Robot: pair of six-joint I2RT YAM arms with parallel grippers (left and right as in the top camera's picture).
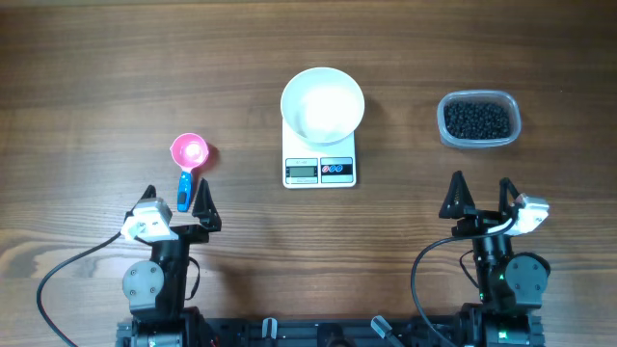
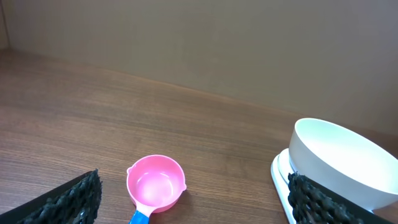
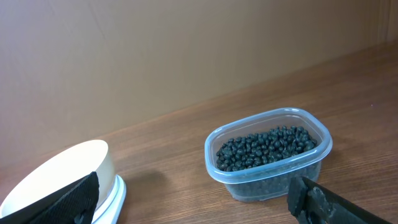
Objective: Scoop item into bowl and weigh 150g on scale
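Beans (image 1: 477, 120) in clear tub (image 3: 268, 177); scoop (image 1: 189, 154) near scale (image 1: 319, 171).

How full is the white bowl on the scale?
Empty. The white bowl shows only bare white inside from overhead; the black beans sit in the clear tub.

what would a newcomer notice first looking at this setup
The white bowl sitting on the scale in the centre draws the eye first. To its right stands a clear tub full of black beans. To its left a pink scoop with a blue handle lies on the wood.
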